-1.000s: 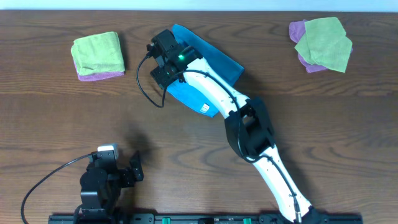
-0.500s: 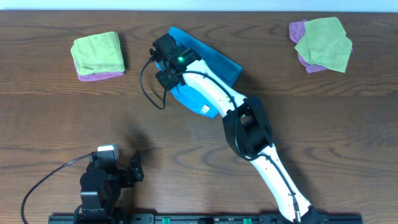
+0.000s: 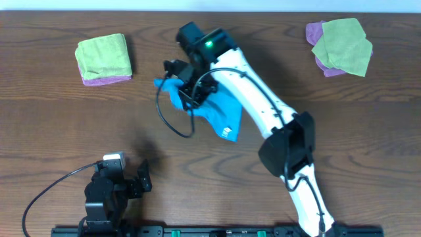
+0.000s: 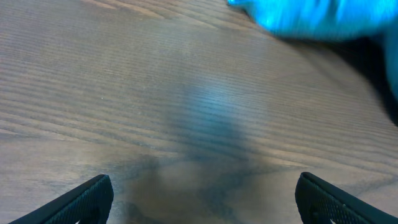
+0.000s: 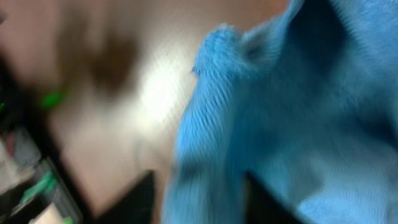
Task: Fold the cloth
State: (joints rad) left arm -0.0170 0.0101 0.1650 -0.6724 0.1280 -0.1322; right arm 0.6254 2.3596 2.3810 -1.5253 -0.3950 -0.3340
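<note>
The cloth [image 3: 220, 115] sits to the right of the green stack [image 3: 103, 56], near it but not touching. It is bunched into a rumpled heap, with one corner poking back toward the stack. The right gripper [image 3: 185, 82] is on that stack-side edge of the heap, with blue fabric crowding its blurred wrist view. Its fingers have the fabric between them, lifted off the table.

The left gripper [image 4: 202, 196] waits well apart from the stack, toward the robot's base, with its jaws spread wide and nothing between them.

The fold looks barely begun, since no clean edge or layer shows. Next, the heap needs spreading flat beside the stack. Then one edge can be gripped firmly and carried over to the opposite edge.
</note>
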